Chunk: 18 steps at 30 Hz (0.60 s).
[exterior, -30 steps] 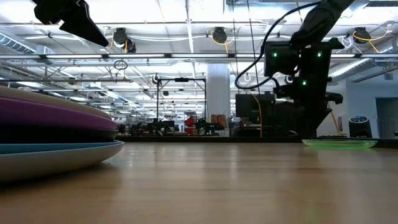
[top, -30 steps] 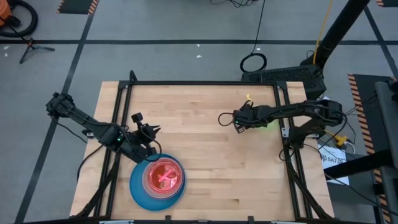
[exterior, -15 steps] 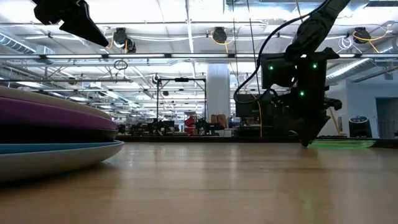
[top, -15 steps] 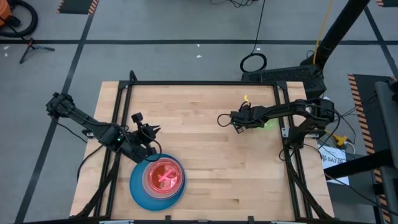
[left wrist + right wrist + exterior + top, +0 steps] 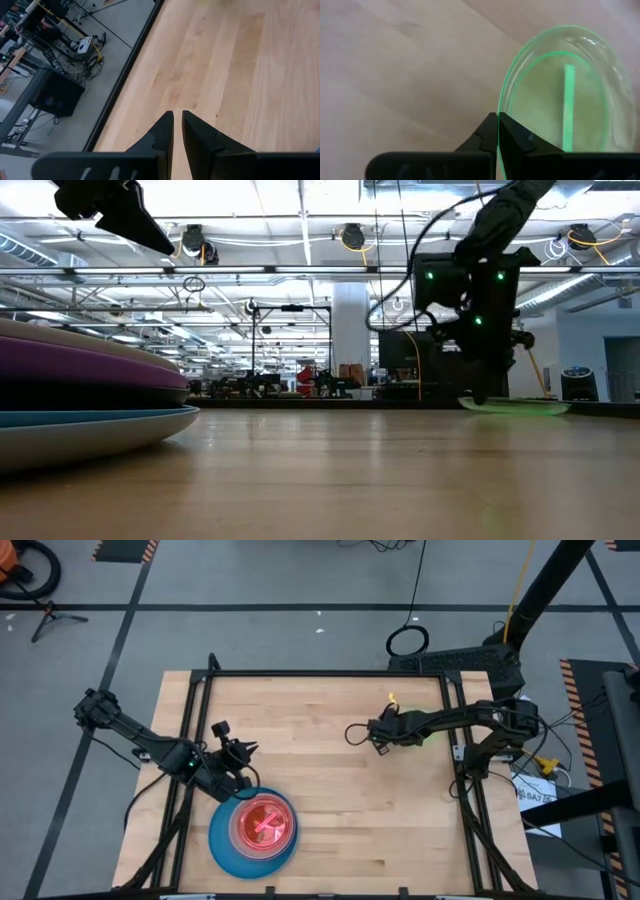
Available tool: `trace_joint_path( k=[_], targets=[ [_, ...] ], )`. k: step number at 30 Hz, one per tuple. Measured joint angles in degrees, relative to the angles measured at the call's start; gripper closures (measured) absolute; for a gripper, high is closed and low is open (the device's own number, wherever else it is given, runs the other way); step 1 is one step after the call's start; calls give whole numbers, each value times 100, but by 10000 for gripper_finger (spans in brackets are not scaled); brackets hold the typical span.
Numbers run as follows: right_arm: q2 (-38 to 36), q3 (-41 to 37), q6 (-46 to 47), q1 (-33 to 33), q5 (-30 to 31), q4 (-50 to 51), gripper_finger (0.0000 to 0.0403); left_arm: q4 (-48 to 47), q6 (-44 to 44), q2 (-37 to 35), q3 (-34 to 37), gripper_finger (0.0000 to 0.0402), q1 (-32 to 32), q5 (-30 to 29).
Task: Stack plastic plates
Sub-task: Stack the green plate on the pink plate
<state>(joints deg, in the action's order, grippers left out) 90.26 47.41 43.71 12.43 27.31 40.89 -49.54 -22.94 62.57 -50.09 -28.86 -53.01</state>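
Pinching rim of small translucent neon green plastic plate (image 5: 560, 95) with right gripper (image 5: 497, 131), fingers shut on thin edge, far right of table (image 5: 330, 790). My worry: shallow grip, plate slips or tilts when lifted toward stack of plates (image 5: 253, 830), near left. Left gripper (image 5: 177, 127) idle beside stack, nearly closed, empty.

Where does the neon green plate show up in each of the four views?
High view: the neon green plate lies right of centre, mostly hidden under the right arm.
Low view: a thin green sliver at the right, on the tabletop.
Left wrist view: not in it.
Right wrist view: fills the right half, its rim pinched in the right hand.
Shared landmark: the right hand at the plate's rim.
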Motion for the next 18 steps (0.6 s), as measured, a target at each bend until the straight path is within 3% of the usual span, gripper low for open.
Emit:
trace_joint_path(
  k=[10, 18],
  targets=[
    [0, 1185, -1421, -1073, -66, -546, 401, 2, -33, 0, 0, 355, 2, 0],
    [189, 2055, -3096, -2160, -980, -2104, 402, 9, -79, 0, 0, 355, 0, 0]
  ],
)
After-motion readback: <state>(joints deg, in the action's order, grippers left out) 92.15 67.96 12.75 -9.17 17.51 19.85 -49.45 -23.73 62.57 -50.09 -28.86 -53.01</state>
